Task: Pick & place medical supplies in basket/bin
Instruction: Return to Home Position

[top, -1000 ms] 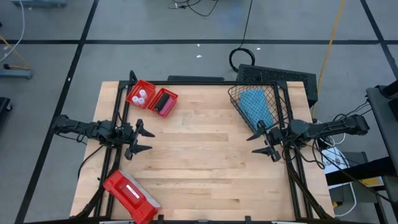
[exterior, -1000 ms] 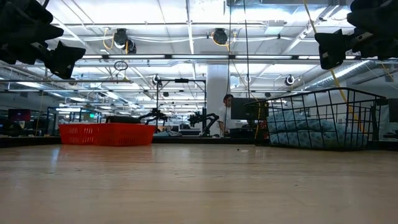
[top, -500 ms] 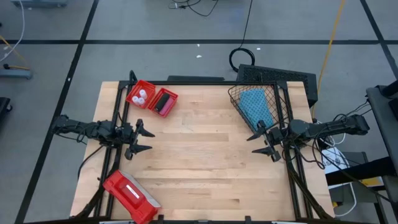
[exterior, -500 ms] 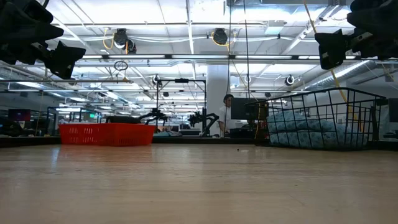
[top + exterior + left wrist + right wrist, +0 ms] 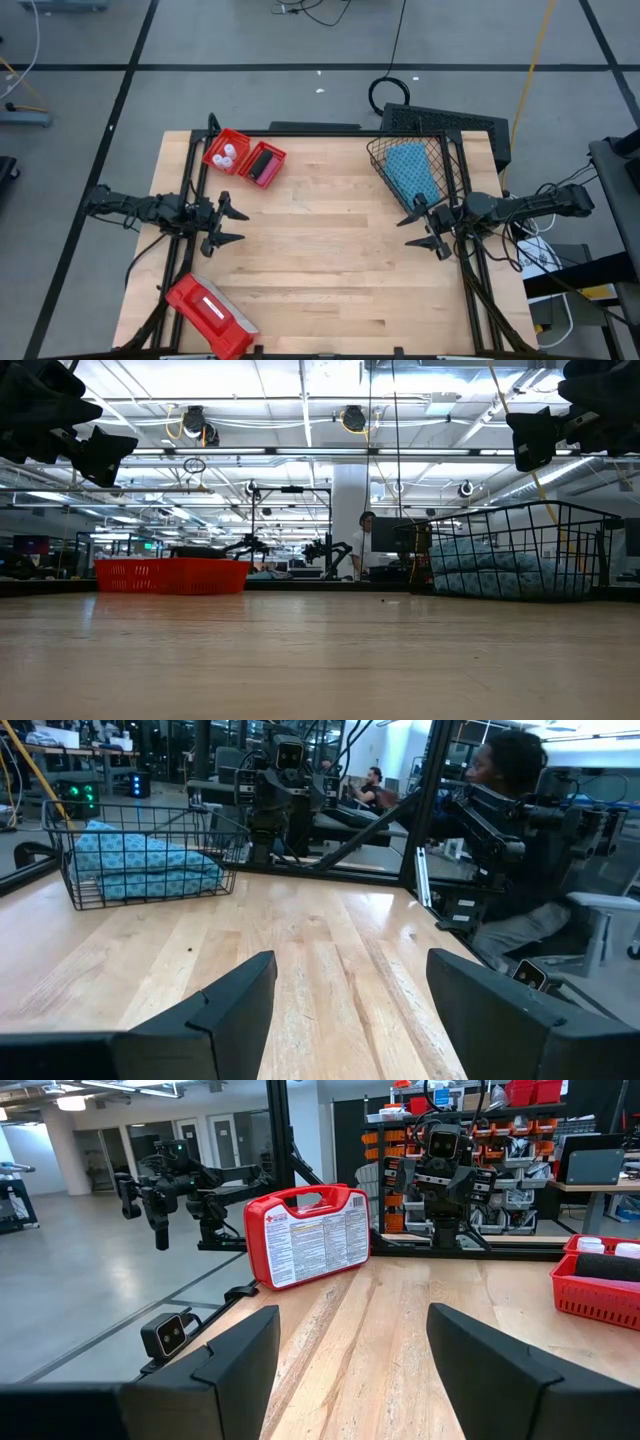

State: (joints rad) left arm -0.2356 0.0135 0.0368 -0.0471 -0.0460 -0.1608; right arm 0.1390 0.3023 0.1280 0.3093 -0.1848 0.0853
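Left gripper (image 5: pixel 243 227) and right gripper (image 5: pixel 405 232) are idling wide open and empty at mid-left and mid-right, unmoved since a second ago, so sorting is probably winding up.

1. Right gripper (image 5: pixel 352 1342): dark fingers spread wide, nothing between them, above the wooden table (image 5: pixel 420 1285).
2. Red case (image 5: pixel 308 1235), white label showing, stands upright at a far corner.
3. Red bin (image 5: pixel 600 1295), well apart from the case, holds a black roll (image 5: pixel 610 1267) and white bottles (image 5: pixel 592 1245).
4. Left arm (image 5: pixel 441 1170) at the far edge, between them.
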